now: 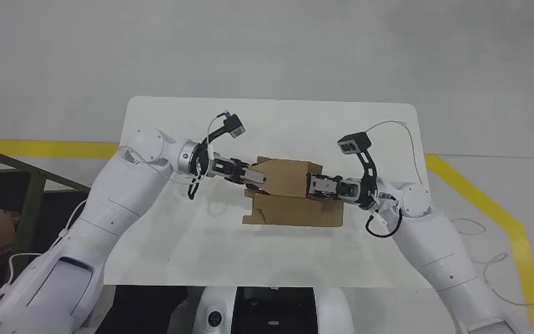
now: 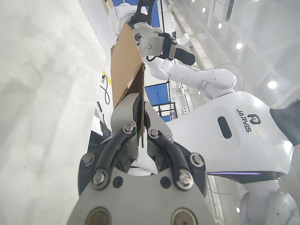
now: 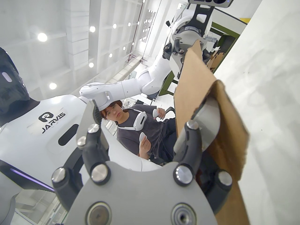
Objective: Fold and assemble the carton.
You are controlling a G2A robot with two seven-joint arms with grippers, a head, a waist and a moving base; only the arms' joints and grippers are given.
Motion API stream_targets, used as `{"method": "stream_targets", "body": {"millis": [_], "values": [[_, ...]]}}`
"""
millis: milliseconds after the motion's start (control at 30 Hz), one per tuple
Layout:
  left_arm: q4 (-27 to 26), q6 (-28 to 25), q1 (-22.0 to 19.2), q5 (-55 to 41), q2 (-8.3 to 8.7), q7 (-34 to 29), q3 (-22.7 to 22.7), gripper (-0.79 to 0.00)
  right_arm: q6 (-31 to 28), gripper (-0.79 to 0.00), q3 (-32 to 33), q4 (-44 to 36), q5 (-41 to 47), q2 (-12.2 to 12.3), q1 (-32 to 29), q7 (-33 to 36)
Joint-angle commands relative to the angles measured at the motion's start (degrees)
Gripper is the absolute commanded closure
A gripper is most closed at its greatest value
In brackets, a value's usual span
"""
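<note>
A brown cardboard carton [image 1: 288,190], partly folded, is held in the air over the middle of the white table [image 1: 167,242]. My left gripper [image 1: 257,177] is at its left end. In the left wrist view this gripper [image 2: 141,114] is shut on a thin flap edge of the carton [image 2: 125,71], whose panel stands up beyond it. My right gripper [image 1: 312,185] is at the carton's right end. In the right wrist view it [image 3: 150,115] stands open, with one finger [image 3: 207,118] against the inside of a carton flap [image 3: 199,87] and the other finger [image 3: 92,115] free in the air.
The carton is over the table's centre, and bare white tabletop shows around it on all sides. A yellow floor line [image 1: 467,192] runs beside the table. A dark green rack [image 1: 33,188] stands off the table's left side.
</note>
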Motion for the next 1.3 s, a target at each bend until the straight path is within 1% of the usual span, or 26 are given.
{"method": "stream_targets", "body": {"millis": [0,433,500,700,833,967,1100,1267], "values": [[0.11,0.12,-0.09,0.1,-0.05,-0.12,0.05,0.0,-0.07,-0.394,-0.08,0.35,0.29,-0.05,0.14,-0.07],[-0.2,0.55,-0.65,0.39,-0.52,-0.56,0.83,0.0,-0.1,-0.351,-1.48,2.59,-1.81,-0.4,1.34,-0.11],[-0.24,0.63,-0.65,0.31,-0.56,-0.63,0.86,0.0,-0.3,-0.317,-1.65,2.73,-2.32,-0.43,1.47,-0.3],[-0.26,0.49,-0.6,0.44,-0.65,-0.49,0.8,0.0,-0.72,-0.271,-1.93,2.92,-2.93,-0.48,1.45,-0.73],[-0.37,0.5,-0.56,0.3,-0.71,-0.5,0.77,0.0,-0.81,-0.222,-2.18,3.02,-3.33,-0.51,1.41,-0.82],[-0.54,0.5,-0.58,0.2,-0.78,-0.5,0.72,0.0,-0.88,-0.148,-2.44,3.35,-3.93,-0.56,1.64,-0.89],[-0.73,0.56,-0.6,0.13,-0.85,-0.56,0.7,0.0,-0.94,-0.117,-2.69,3.63,-4.29,-0.62,1.8,-0.95],[-0.89,0.8,-0.57,0.07,-0.93,-0.81,0.79,0.0,-1.02,-0.04,-3.04,3.9,-4.33,-0.73,1.93,-1.03]]}}
